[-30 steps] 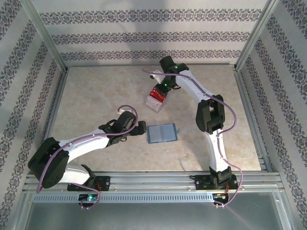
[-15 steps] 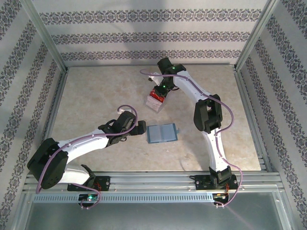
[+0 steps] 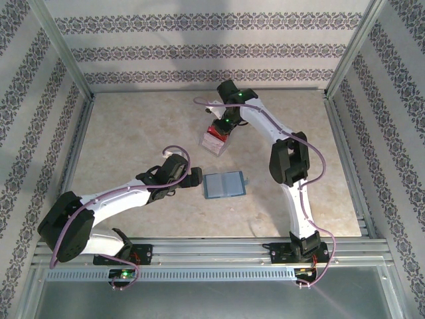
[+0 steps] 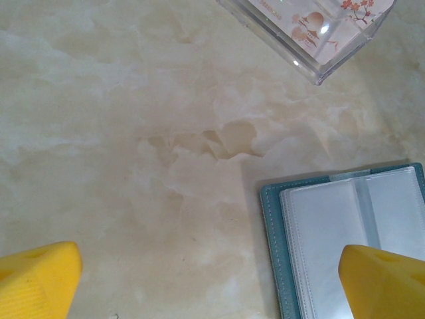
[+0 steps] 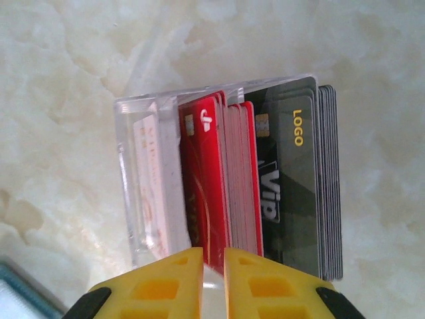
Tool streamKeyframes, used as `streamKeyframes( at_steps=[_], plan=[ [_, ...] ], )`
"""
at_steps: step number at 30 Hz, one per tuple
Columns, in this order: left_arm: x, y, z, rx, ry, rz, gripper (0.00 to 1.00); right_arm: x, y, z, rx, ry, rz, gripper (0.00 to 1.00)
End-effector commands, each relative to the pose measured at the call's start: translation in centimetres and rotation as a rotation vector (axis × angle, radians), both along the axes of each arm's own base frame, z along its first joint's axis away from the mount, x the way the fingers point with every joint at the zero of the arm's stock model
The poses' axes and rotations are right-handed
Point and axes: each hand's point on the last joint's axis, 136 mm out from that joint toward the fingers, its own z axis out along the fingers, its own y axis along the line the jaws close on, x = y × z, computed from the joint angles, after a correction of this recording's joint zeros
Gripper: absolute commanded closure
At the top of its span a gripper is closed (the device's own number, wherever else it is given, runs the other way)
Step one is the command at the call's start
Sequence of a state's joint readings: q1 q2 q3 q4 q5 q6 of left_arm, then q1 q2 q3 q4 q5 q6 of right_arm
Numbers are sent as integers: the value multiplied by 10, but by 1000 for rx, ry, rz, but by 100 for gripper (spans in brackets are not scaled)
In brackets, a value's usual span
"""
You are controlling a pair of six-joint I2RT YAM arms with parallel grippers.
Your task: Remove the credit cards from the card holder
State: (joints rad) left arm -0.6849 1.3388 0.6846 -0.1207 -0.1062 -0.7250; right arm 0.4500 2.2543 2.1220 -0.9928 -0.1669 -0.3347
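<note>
Easing apart over the clear box (image 5: pixel 129 186), the right jaws are showing a thin slit where a second ago they were pressed tight, while the right arm (image 3: pixel 265 126) is barely shifting above the box. A red card (image 5: pixel 211 199) is running straight up into that slit, standing among its red neighbours and beside the black cards (image 5: pixel 292 186) just ahead of the jaws. We are not able to tell whether the jaws are still pinching it or have already let it go. We are reading this as a card being dropped off with the rest, so one more is counting as out. The left jaws are hanging spread wide and gripping nothing, unmoved. The card holder (image 4: pixel 345 232) is lying open on the counter (image 4: pixel 133 133), partly beneath one of them and well apart from the right jaws, exactly where it lay before. Its pale sleeves are looking bare to us, so we are judging the emptying near done, though we are not seeing every pocket.
</note>
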Motion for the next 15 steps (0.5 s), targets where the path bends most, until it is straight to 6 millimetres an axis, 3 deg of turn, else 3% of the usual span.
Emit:
streamKeyframes(
  at_steps=[1, 9, 15],
  plan=[
    [-2, 11, -5, 29, 14, 12, 1, -9, 0, 41, 41, -66, -36, 81],
    [0, 14, -3, 18, -4, 42, 1, -42, -9, 60, 109, -80, -155, 76],
    [1, 24, 2, 13, -38, 94, 1, -81, -25, 55, 75, -80, -278, 71]
  ],
)
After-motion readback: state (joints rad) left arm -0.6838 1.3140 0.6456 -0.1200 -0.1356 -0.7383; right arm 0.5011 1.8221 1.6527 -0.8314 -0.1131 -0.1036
